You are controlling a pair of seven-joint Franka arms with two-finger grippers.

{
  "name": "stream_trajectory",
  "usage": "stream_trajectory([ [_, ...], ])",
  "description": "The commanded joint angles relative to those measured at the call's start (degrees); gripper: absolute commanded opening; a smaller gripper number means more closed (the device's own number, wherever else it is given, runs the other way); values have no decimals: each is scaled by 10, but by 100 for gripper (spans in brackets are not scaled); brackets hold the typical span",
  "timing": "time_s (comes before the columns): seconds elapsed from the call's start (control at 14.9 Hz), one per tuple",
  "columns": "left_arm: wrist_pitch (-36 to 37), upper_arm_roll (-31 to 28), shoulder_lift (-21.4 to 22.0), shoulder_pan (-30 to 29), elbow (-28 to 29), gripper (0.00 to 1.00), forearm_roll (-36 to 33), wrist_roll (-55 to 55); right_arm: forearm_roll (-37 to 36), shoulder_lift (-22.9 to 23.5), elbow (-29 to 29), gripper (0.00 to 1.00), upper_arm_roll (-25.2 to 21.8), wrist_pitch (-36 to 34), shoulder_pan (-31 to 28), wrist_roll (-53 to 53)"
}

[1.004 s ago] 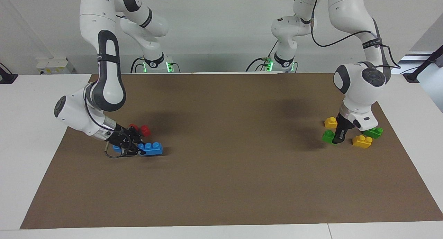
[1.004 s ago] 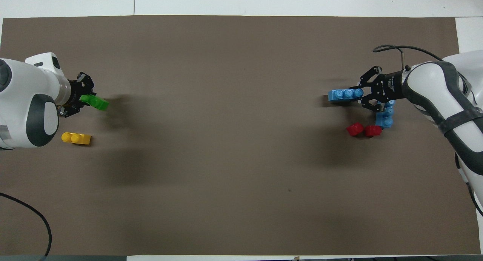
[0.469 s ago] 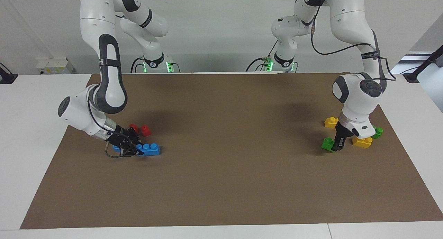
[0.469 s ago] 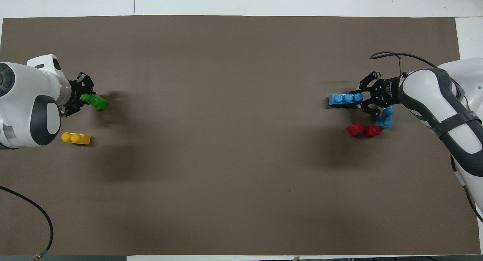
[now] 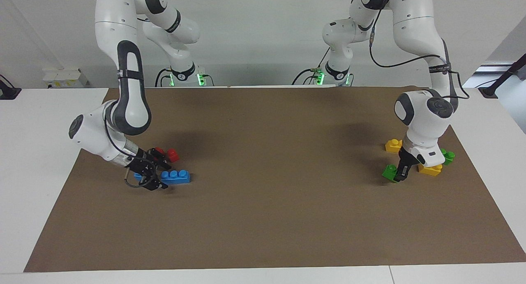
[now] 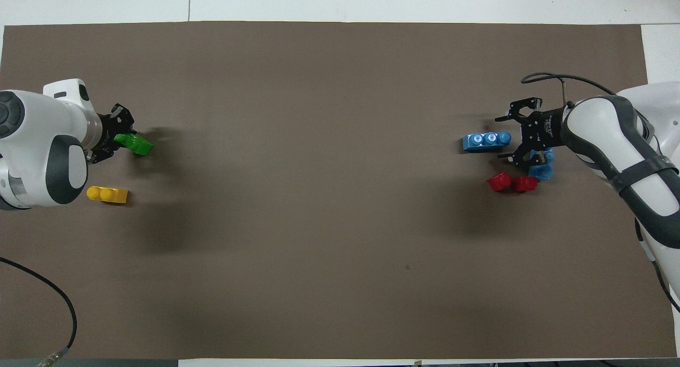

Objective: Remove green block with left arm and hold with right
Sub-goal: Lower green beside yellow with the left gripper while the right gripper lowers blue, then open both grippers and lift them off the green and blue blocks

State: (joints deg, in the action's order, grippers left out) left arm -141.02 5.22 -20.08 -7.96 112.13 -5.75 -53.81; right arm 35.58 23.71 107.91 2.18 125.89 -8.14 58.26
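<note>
Facing view: we see the left gripper (image 5: 400,174) low at the left arm's end of the mat (image 5: 263,218), its fingers clamped on the green block (image 5: 389,172), which sits tilted at the mat surface; we cannot tell whether it touches the mat. A yellow brick (image 5: 430,169) lies just beside the gripper, a second yellow brick (image 5: 393,145) nearer to the robots, and a darker green brick (image 5: 448,156) shows partly past the wrist. At the right arm's end, the right gripper (image 5: 158,176) stands spread wide at one end of the blue brick (image 5: 176,176), holding nothing. A red brick (image 5: 172,154) lies nearer to the robots.

Overhead view: we note the left gripper (image 6: 121,138) pinching one end of the green block (image 6: 134,143), with one yellow brick (image 6: 108,194) near. The right gripper (image 6: 509,138) flanks the end of the blue brick (image 6: 486,141), fingers apart; red bricks (image 6: 511,182) lie close by.
</note>
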Motion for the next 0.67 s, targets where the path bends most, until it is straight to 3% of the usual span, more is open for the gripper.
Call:
stream_trajectory([
  [0.0,-6,4,-1,-9,6,15,0,15,-12,-12,1,88,6,-16,-13,-7],
  [0.07,-3,4,0,-8,5,76,-1,15,-12,-16,-3,88,6,-22,-13,-5],
  [0.13,5,4,2,-8,4,100,-1,16,-12,-20,-8,88,5,-31,-13,-2],
  [0.33,14,4,14,-9,1,100,-1,16,-30,-40,-16,88,-2,-57,-10,0],
  [0.6,28,5,42,-8,-1,100,-1,16,-115,-90,-33,100,-1,-118,-6,-7],
])
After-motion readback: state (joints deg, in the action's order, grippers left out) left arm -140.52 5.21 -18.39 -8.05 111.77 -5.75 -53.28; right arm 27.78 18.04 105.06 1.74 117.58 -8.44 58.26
